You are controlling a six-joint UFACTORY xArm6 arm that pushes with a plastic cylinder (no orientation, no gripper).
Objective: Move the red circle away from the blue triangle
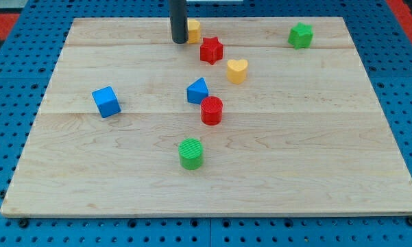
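Now bring your bare, empty tool (179, 42) between the touching blue triangle (197, 91) and red circle (211, 110), pushing the circle toward the view's bottom right.

Wooden board (315, 171) carrying eight blocks: yellow block (193, 30) and green block (301, 36) near the far edge; red star (211, 50), yellow heart (237, 70), blue triangle (197, 91) touching red circle (212, 110) centrally; blue cube (106, 101) toward the left edge; green circle (190, 153) nearer the front edge.

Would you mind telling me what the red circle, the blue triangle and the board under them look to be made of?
Red circle: probably plastic, matte, with fine ridges on top like a printed part. Blue triangle: likely the same plastic, with flat, evenly coloured faces. Board: pale wood, showing grain and plank seams.
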